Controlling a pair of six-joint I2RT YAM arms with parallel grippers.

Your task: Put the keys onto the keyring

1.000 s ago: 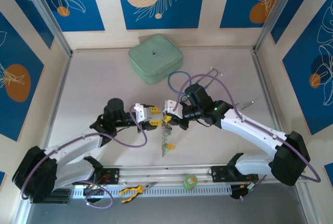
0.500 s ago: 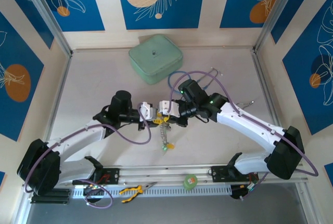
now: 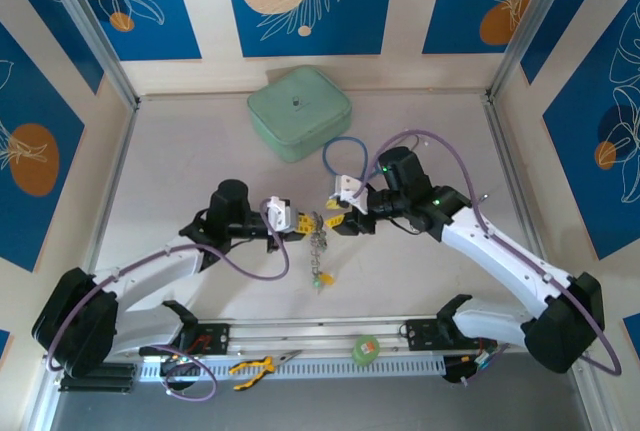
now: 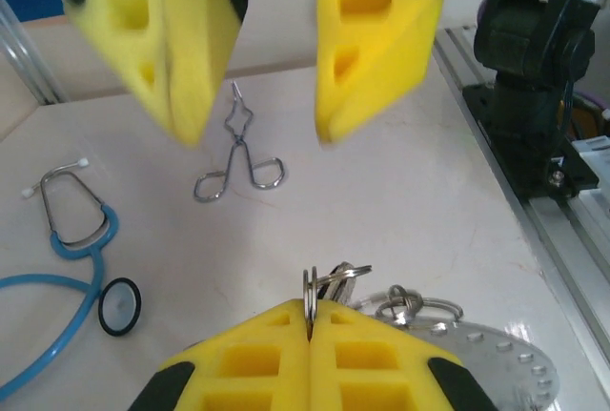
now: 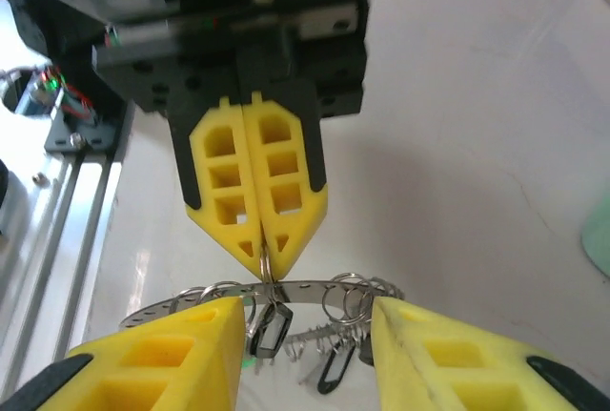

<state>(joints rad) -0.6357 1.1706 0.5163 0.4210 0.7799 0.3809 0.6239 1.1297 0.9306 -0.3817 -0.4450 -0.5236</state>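
Clamping the thin, slick-looking keyring [image 4: 310, 292], your left gripper [image 3: 302, 219] dangles light, loose keys [image 3: 321, 280]. Take a plastic key head with the spread-open right gripper [image 3: 333, 218].

Pale table [image 3: 180, 151], green case [image 3: 299, 111], blue stethoscope [image 4: 120, 305], metal forceps [image 4: 237, 130] on it

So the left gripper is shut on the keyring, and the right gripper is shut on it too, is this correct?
Not quite. The left gripper is shut on the keyring, but the right gripper is open, with a wide gap between its fingers. The right wrist view shows it.
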